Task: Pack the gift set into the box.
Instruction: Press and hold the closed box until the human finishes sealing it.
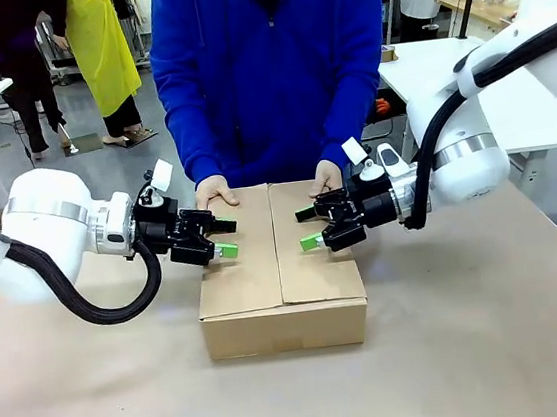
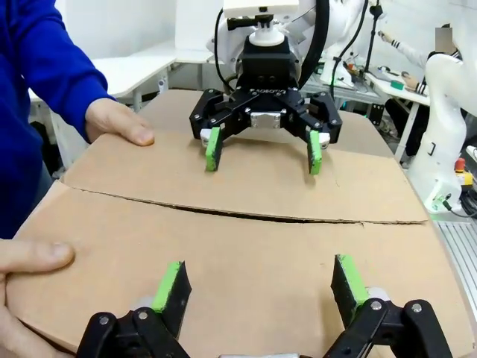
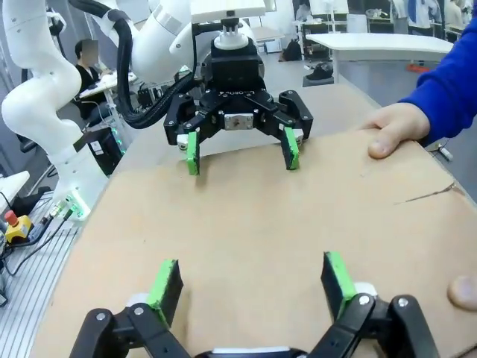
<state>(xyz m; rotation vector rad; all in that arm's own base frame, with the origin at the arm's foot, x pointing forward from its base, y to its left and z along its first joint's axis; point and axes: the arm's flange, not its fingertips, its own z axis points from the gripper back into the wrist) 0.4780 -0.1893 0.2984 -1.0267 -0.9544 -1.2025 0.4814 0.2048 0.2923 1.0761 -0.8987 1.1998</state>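
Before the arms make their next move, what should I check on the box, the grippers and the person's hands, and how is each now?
1. Top flaps of the box folded flat, seam closed: ok.
2. Left gripper open, holding nothing: ok.
3. Right gripper open, holding nothing: ok.
4. Person's hands clear of the grippers: not ok, both rest on the flaps' far edge, close by.
5. Pads touching the cardboard: cannot tell.
6. Contents of the box: cannot tell, flaps cover them.

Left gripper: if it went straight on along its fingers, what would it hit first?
Probably the right gripper, open and facing it across the closed box. The left gripper hovers low over the top, so grazing cardboard first is possible.
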